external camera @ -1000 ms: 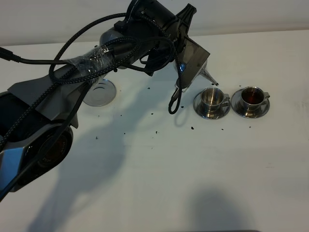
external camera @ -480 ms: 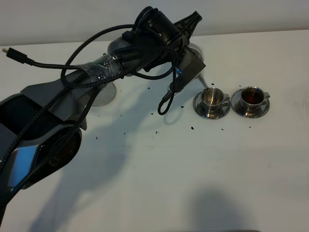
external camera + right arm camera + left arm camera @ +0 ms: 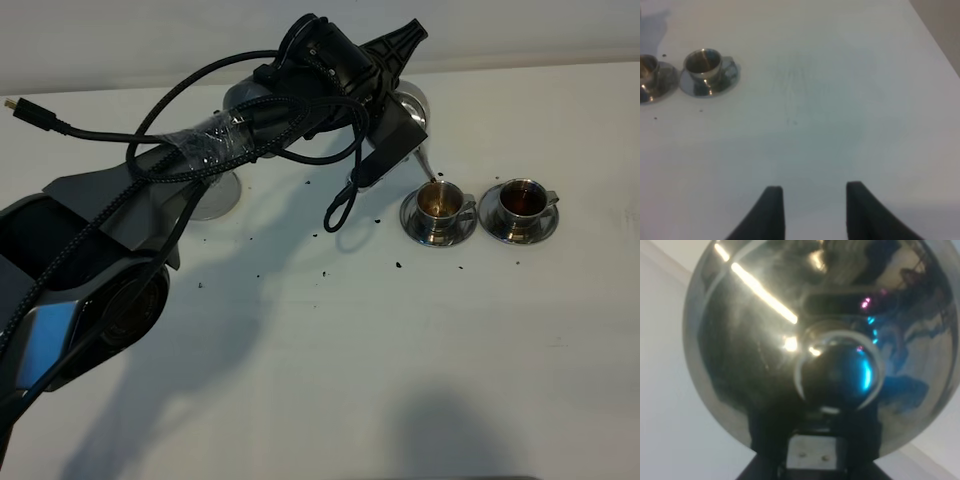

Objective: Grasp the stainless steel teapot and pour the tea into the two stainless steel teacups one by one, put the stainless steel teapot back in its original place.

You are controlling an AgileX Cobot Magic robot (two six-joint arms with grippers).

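No readable text, label, brand, number or sign shows in any view.

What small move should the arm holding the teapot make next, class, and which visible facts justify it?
Probably tip the teapot a touch further. Its spout sits over the nearer teacup, which shows only a thin brownish layer of tea, while the farther teacup looks dark and fuller. So the second pour seems unfinished, and returning to the empty saucer looks premature.

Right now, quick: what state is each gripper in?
Left gripper: closed, holding the stainless steel teapot.
Right gripper: open, holding nothing.
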